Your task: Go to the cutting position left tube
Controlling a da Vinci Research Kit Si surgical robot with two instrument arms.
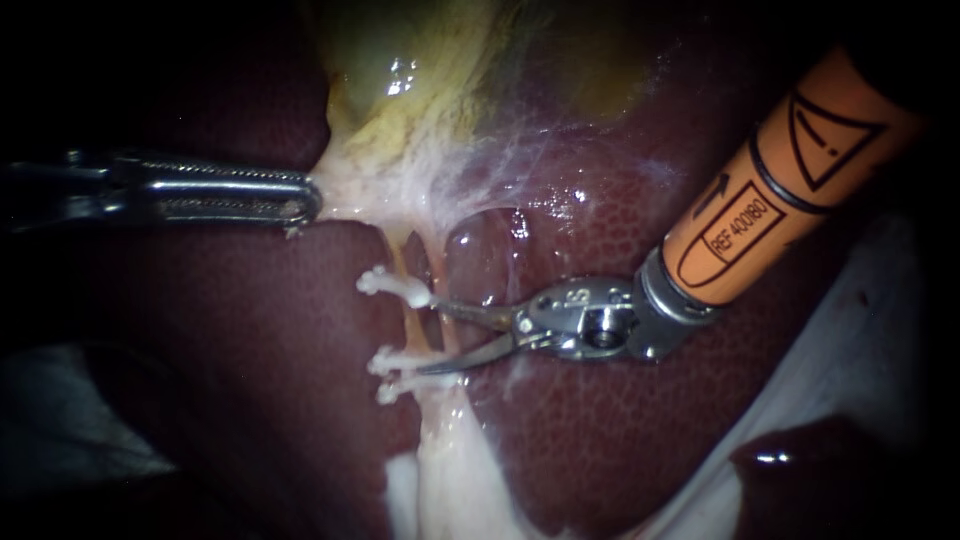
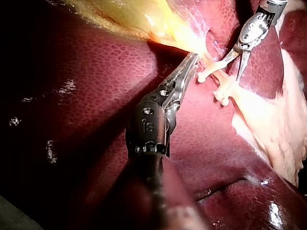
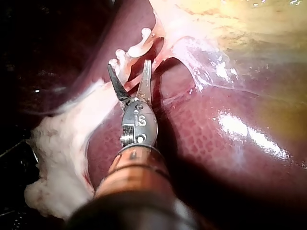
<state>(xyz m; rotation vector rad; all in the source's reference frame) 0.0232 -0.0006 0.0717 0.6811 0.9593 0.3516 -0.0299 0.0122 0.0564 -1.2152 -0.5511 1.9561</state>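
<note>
The left tube (image 1: 420, 328) runs near-to-far across the liver (image 1: 250, 380), just near of the gallbladder (image 1: 400, 60). It carries an upper clip (image 1: 392, 285) and, nearer, two lower clips (image 1: 390, 365). The right instrument (image 1: 430, 337) comes in from the right with its curved blades spread wide (a clear gap shows). They are still just right of the tube between the upper clip and the lower clips and grip nothing. On the left, the left instrument (image 1: 305, 200) has its jaws clamped on pale tissue (image 1: 350, 185) beneath the gallbladder.

Right instrument (image 3: 128, 71), jaws apart, tube (image 3: 134, 81) just ahead of them.
</note>
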